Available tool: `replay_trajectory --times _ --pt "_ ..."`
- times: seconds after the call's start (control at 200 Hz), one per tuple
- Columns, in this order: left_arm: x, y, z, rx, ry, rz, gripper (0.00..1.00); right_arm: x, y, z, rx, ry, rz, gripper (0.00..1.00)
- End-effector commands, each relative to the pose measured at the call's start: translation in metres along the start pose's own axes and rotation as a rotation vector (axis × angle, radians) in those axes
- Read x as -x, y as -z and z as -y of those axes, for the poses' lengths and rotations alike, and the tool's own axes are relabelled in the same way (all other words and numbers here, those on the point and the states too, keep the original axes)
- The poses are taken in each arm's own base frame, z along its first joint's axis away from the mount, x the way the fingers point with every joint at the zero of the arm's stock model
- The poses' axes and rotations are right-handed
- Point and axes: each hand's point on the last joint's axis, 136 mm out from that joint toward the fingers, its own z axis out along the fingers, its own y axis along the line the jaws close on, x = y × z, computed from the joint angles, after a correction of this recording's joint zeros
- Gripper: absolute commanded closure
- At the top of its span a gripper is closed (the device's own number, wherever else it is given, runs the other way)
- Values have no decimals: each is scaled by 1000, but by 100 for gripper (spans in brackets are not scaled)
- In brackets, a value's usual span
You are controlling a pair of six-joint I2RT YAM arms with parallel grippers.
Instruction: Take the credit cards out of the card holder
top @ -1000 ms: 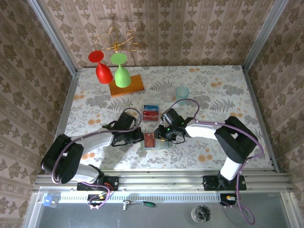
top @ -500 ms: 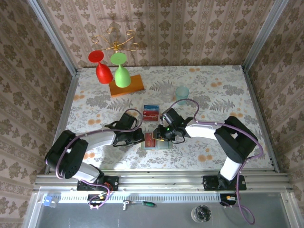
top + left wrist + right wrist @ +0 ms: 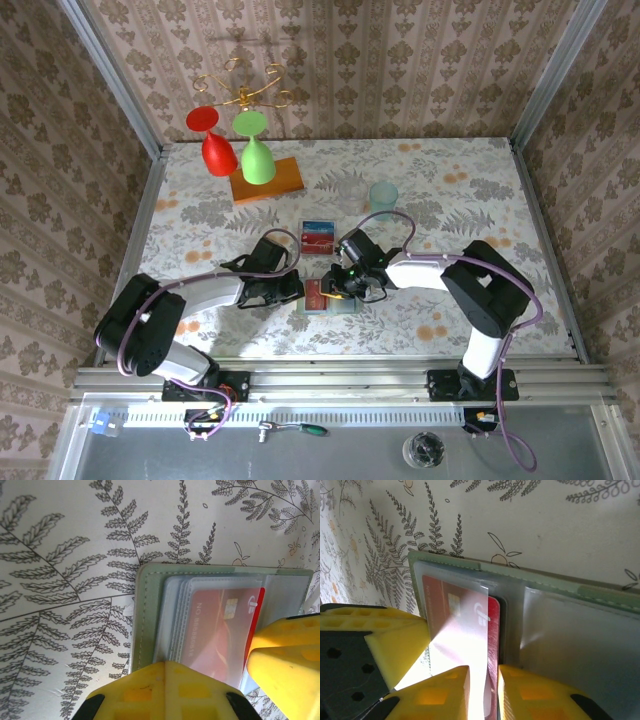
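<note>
The sage-green card holder lies open on the table between both grippers. A red credit card sits in its clear left pocket, its right edge sticking out of the sleeve. My right gripper has its jaws a narrow gap apart, straddling that exposed edge and the sleeve flap. My left gripper is shut and presses down on the holder's left side, beside the red card. In the top view the left gripper and right gripper flank the holder. More credit cards, red and blue, lie just beyond it.
A pale teal cup stands behind the right arm. At the back left a red glass and a green glass hang upside down from a gold rack above an orange board. Patterned walls enclose the table.
The right gripper's jaws have narrowed a little around the card's edge, and the right arm has shifted slightly left. The left gripper stays pressed on the holder.
</note>
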Motion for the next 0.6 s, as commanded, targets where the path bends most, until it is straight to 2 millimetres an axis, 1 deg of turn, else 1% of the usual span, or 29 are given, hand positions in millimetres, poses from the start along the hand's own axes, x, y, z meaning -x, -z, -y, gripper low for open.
replay_trajectory --times 0.0,0.15,0.265,0.405,0.595 --pt "-4 1 -5 18 -5 -13 100 3 -3 -12 36 3 -7 79" --pt "-4 1 -5 18 -5 -11 100 2 -5 -10 33 0 -13 82" --pt "-4 1 -5 18 -5 -12 100 2 -6 -9 30 -3 -13 82" --pt "-5 2 -6 23 -3 -11 100 3 -2 -8 19 -2 3 79" --pt "-5 3 -7 27 -4 -9 100 4 7 -9 20 1 36 80"
